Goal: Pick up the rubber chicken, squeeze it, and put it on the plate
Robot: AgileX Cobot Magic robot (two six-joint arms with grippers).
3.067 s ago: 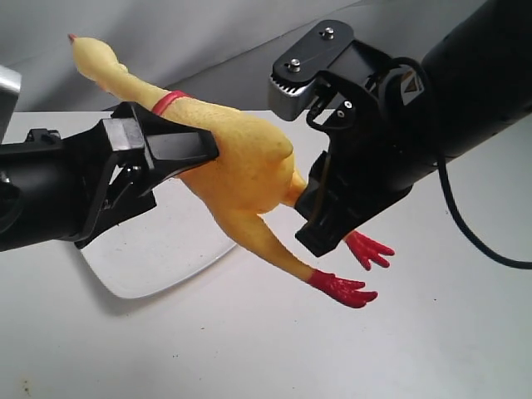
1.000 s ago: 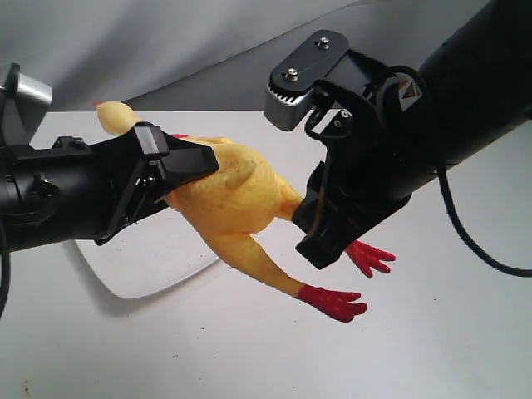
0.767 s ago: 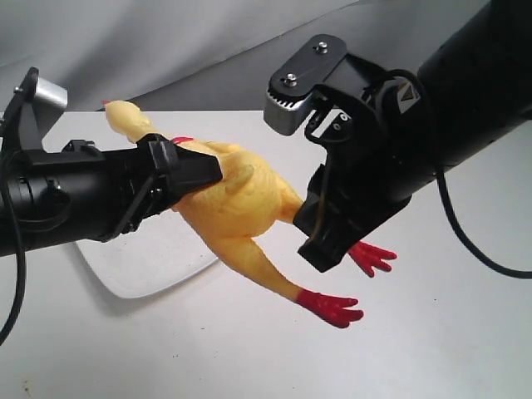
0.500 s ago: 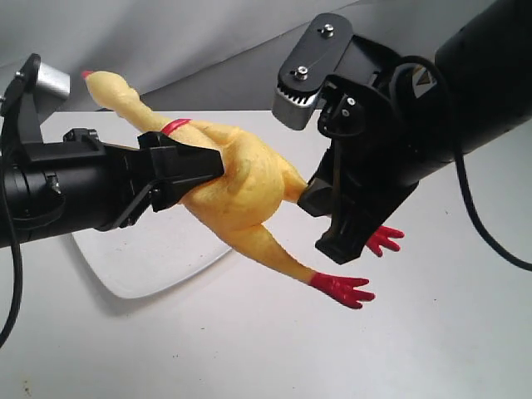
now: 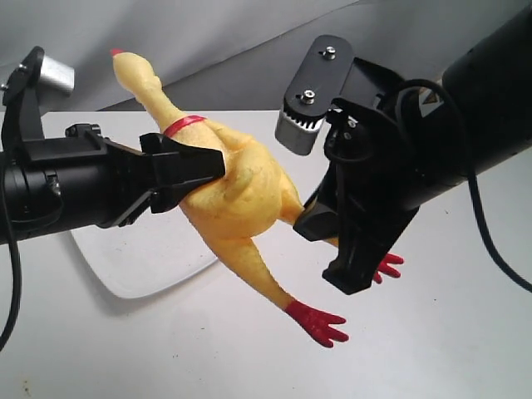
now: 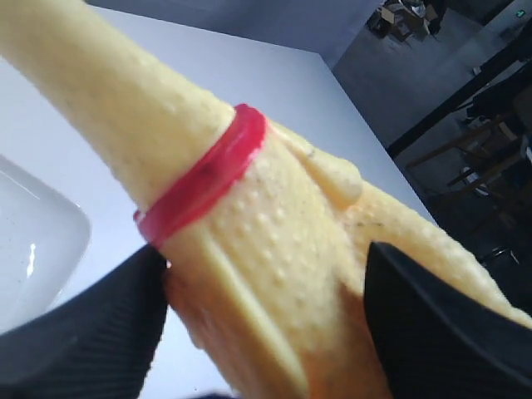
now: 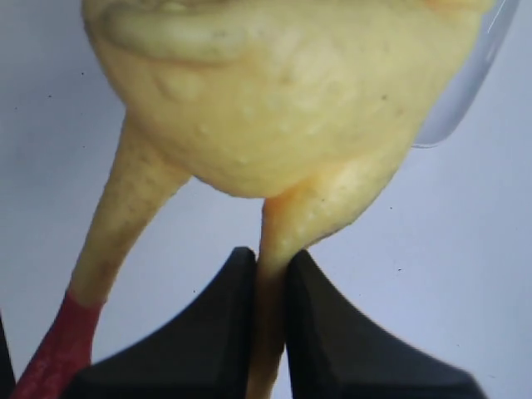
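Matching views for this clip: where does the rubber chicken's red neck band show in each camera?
Exterior view: the red neck band rings the neck left of centre, just beyond the left gripper.
Left wrist view: close up, wrapping the neck beyond the gripper.
Right wrist view: not in it.
Shared landmark: the bumpy yellow body of the rubber chicken.

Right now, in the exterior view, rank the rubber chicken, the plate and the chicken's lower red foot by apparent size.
1. rubber chicken, largest, held up nearer the camera.
2. plate, partly hidden by the left arm, so its full size is unsure.
3. lower red foot, clearly smallest.
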